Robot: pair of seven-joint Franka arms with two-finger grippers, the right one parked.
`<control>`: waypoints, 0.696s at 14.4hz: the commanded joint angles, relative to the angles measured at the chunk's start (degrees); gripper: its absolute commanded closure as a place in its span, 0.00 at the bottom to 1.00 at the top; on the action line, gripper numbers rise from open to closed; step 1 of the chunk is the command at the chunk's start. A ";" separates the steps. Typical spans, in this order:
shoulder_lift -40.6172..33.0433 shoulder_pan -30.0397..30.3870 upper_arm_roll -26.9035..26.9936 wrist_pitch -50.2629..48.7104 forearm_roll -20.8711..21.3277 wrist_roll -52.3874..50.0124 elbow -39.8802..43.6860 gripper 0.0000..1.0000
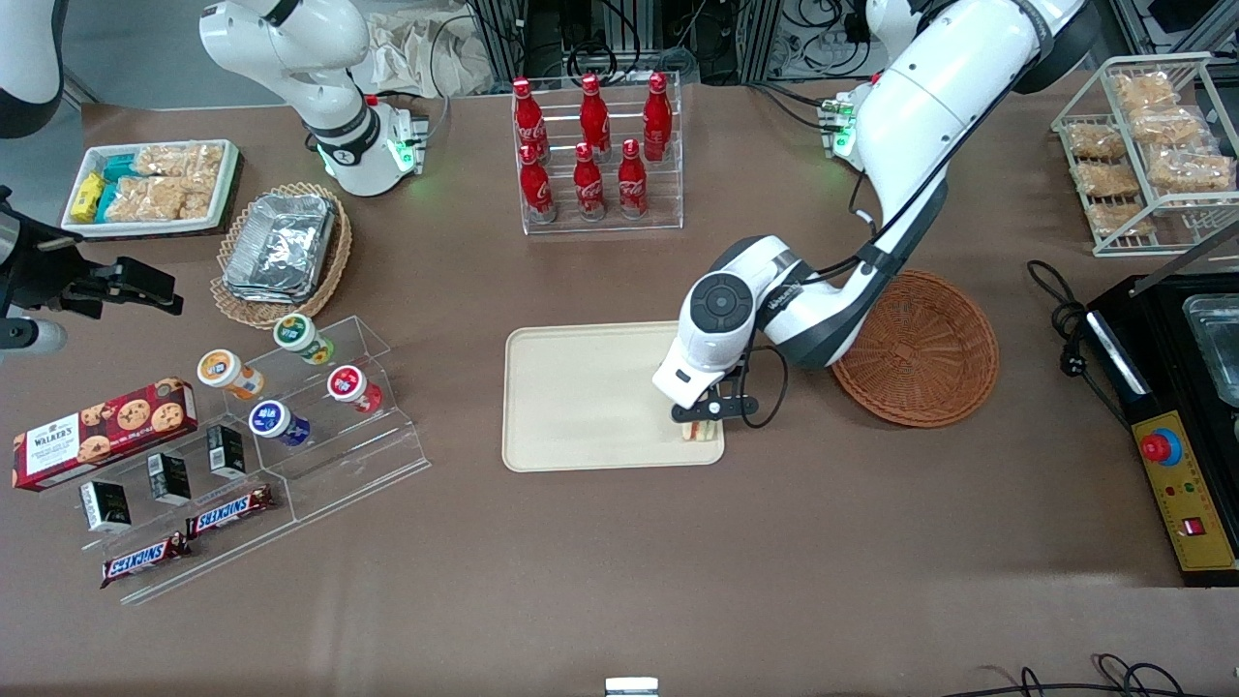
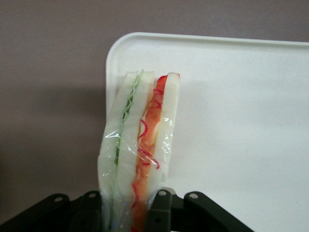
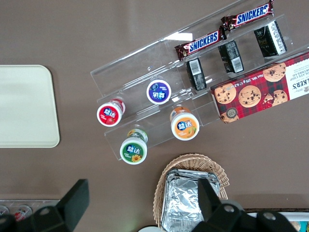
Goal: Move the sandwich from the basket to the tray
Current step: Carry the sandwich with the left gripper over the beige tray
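The wrapped sandwich [image 2: 140,145], pale bread with green and red-orange filling stripes, is pinched between the black fingers [image 2: 161,212] of my left gripper [image 2: 128,212]. In the front view the gripper [image 1: 699,418] holds the sandwich [image 1: 699,432] low over the corner of the cream tray [image 1: 581,397] that is nearest the front camera and nearest the basket. Whether the sandwich touches the tray [image 2: 241,121] I cannot tell. The round reddish-brown basket [image 1: 920,348] lies beside the tray, toward the working arm's end, with nothing visible in it.
A rack of red cola bottles [image 1: 595,155] stands farther from the camera than the tray. Acrylic shelves with yogurt cups [image 1: 290,387], chocolate bars and a cookie box [image 1: 102,431] sit toward the parked arm's end, near a tan basket of foil trays [image 1: 281,252]. A black appliance [image 1: 1176,407] lies past the basket.
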 commanded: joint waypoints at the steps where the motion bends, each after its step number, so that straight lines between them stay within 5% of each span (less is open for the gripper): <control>1: 1.86 -0.81 0.35 1.65 1.27 -0.97 1.67 0.78; 2: 1.86 -0.81 0.35 1.66 1.27 -0.71 1.58 0.34; 3: 2.12 -0.81 0.35 1.66 1.27 -0.88 1.67 0.00; 10: 2.21 -0.81 0.35 1.74 1.18 -1.23 1.76 0.00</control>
